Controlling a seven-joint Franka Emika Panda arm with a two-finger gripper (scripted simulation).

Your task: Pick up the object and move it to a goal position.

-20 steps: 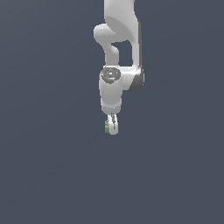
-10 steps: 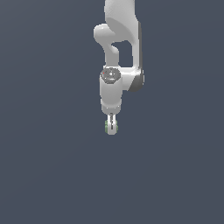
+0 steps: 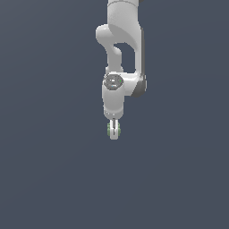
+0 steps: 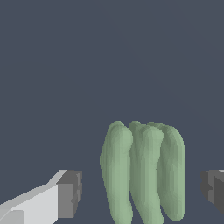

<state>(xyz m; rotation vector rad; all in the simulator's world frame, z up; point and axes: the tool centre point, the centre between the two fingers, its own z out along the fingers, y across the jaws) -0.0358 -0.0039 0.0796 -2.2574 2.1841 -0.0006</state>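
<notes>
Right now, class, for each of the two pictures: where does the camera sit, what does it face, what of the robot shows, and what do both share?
Exterior view: off the arm; faces the white arm, its gripper and the small pale green ribbed lump between the fingers.
Wrist view: on the wrist; looks past two grey finger pads at the lump, gaps on both sides.
Shared: lump, gripper, plain grey floor.

White arm (image 3: 121,53) hangs down from top edge, over plain dark grey-blue ground (image 3: 49,170). Gripper (image 3: 114,130) points straight down, seen edge-on. Small pale green lump (image 3: 109,130) shows at fingertips, on exterior view's left and right of white finger. Gap between fingers not readable from here.
</notes>
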